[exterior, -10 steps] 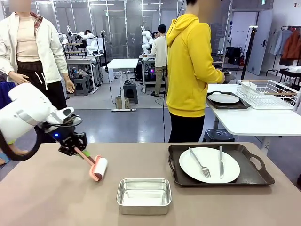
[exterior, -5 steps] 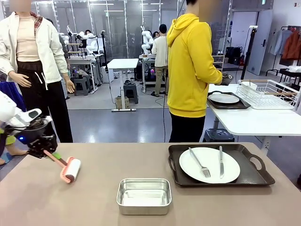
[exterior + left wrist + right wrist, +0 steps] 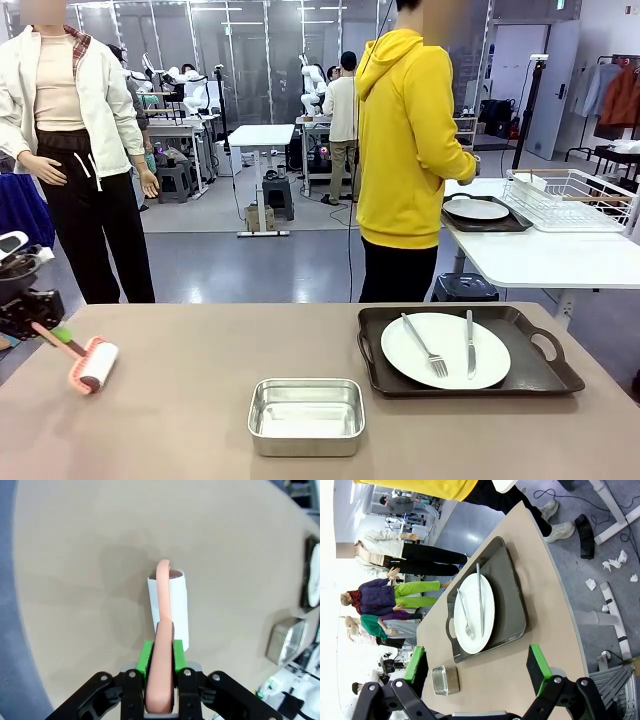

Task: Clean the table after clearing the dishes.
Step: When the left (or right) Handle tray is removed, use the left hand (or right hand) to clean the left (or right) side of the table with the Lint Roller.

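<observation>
1. Nearest you on the taupe table [image 3: 180, 430], a shiny rectangular steel pan [image 3: 306, 415] sits near the middle of the front edge, apart from everything else.
2. Your left gripper [image 3: 33, 320] is at the table's left edge. In the left wrist view, the gripper [image 3: 160, 655] has its green pads clamped on the pink handle of a lint roller [image 3: 170, 605].
3. The lint roller [image 3: 92, 365] slants down and to the right from the gripper. Its white roll is low over the table top, well left of the pan. Whether it touches the surface is hard to tell.
4. In the right wrist view, your right gripper [image 3: 476, 667] has its jaws wide apart with nothing between them, above the table's right end.
5. Right of the pan and a little farther back, a dark handled tray [image 3: 540, 375] holds a round white plate [image 3: 445, 350]. A fork [image 3: 425, 346] and a knife [image 3: 469, 343] lie on the plate, side by side.
6. Beyond the far edge, a person in a yellow hoodie [image 3: 405, 140] stands turned toward a smaller white table [image 3: 540, 260].
7. On that white table, a second tray [image 3: 500, 225] carries a second plate [image 3: 476, 209], beside a white wire rack [image 3: 570, 200].
</observation>
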You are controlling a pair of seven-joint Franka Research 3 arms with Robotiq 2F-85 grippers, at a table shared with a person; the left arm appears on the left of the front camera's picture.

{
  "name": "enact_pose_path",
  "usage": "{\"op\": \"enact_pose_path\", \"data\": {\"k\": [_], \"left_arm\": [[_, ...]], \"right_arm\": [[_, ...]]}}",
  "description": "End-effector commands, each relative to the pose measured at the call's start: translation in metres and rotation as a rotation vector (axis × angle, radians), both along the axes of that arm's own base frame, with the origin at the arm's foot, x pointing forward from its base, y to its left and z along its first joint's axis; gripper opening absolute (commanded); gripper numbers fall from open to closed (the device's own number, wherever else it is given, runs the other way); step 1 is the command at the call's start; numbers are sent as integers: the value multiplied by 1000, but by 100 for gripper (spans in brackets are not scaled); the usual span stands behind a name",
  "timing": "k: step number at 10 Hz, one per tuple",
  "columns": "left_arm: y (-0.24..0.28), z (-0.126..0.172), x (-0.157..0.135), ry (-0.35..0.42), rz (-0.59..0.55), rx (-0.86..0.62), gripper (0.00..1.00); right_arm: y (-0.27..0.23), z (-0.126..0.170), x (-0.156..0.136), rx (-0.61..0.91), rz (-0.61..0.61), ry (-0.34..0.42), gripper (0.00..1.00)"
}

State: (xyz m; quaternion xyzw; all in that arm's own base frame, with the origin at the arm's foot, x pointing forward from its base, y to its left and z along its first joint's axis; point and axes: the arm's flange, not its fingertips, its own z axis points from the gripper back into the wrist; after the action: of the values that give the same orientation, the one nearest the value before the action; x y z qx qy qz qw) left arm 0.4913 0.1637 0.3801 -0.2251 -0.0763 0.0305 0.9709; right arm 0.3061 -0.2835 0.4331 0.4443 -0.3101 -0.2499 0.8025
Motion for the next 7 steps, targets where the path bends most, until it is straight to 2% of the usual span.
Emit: {"op": "enact_pose_path", "data": {"k": [1,3,7], "left_arm": [[30,-11,-20,41,-6,94,21],[48,13,-35,58,11,118,21],[20,94,-77,-101,-53,99,21]], "right_arm": [[1,1,-1,1,4,-5,100],[1,1,-1,1,4,-5,100],[1,1,-1,1,4,-5,100]]}}
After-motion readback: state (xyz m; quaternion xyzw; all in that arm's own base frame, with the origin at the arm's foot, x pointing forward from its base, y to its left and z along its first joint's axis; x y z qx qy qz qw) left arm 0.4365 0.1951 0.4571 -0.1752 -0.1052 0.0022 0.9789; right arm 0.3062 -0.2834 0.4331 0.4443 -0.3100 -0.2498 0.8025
